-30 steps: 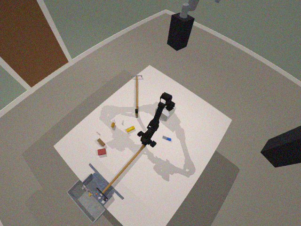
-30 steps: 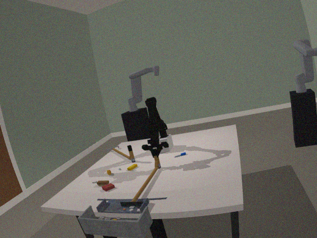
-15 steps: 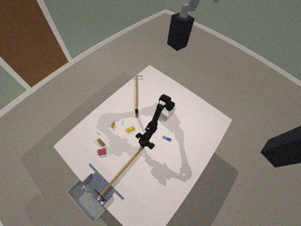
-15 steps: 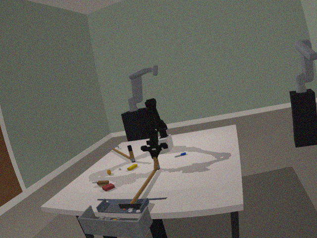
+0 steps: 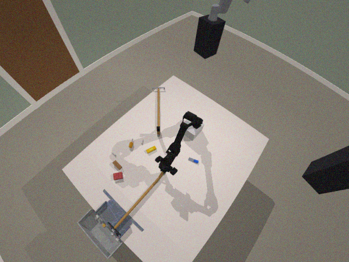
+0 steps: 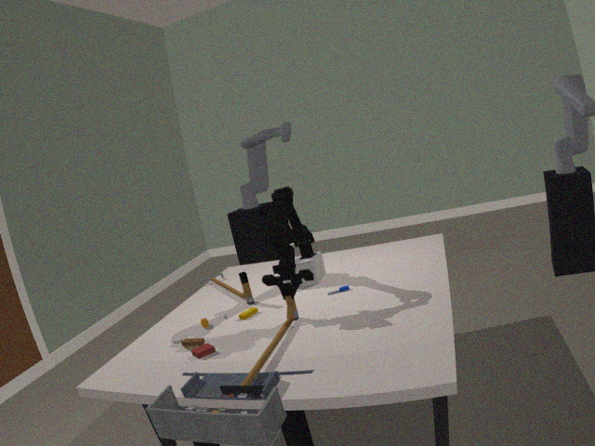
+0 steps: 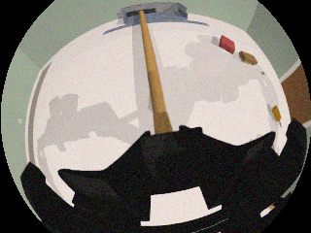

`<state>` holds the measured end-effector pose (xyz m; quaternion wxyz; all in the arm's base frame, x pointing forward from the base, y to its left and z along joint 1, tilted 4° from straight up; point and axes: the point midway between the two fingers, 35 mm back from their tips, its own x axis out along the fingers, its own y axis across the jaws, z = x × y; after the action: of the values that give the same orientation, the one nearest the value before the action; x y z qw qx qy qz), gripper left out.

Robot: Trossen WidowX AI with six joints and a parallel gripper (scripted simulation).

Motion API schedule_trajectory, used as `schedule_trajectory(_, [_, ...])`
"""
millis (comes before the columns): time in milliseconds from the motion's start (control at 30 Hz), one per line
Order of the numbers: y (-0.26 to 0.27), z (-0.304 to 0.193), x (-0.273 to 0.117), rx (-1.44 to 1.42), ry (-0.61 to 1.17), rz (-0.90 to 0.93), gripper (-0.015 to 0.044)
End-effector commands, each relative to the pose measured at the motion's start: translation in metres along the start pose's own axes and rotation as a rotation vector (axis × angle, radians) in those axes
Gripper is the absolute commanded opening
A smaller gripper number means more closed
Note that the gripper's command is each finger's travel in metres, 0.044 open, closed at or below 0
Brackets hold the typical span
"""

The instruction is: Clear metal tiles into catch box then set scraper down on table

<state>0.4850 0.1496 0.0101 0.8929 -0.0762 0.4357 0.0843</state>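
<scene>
My gripper (image 5: 164, 170) (image 6: 288, 295) (image 7: 163, 134) is shut on the upright grip of the long scraper (image 5: 143, 196) (image 6: 268, 352) (image 7: 152, 68), above the table. The scraper's wooden shaft slopes down to its dark blade (image 5: 110, 224) (image 6: 231, 389) (image 7: 141, 12), which is at the far end of the steel bench plate (image 5: 108, 207) (image 6: 202, 384), beside the catch box (image 5: 87, 226) (image 6: 206, 428). Several pale tiles (image 5: 117, 239) (image 6: 243, 396) and an orange one show just beyond the blade. Other tiles (image 5: 97, 216) (image 6: 216, 412) show at the box. The blade hides part of the plate, and whether it touches it is unclear.
A second long tool (image 5: 158, 109) (image 6: 231, 289) lies at the back left. A yellow block (image 5: 151, 149) (image 6: 248, 313), orange item (image 5: 131, 144) (image 6: 204, 322), brown block (image 5: 117, 165) (image 7: 248, 57), red block (image 5: 118, 176) (image 7: 226, 44) and blue-handled item (image 5: 195, 161) (image 6: 344, 289) lie on the table.
</scene>
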Motion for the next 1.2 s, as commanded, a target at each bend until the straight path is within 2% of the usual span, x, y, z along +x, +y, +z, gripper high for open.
schedule_trajectory(0, [-0.001, 0.012, 0.003, -0.002, -0.018, 0.004, 0.0000])
schedule_trajectory(400, [-0.004, 0.025, 0.014, -0.002, -0.019, 0.004, 0.0000])
schedule_trajectory(1167, [-0.002, 0.017, 0.011, -0.001, -0.009, 0.002, 0.0000])
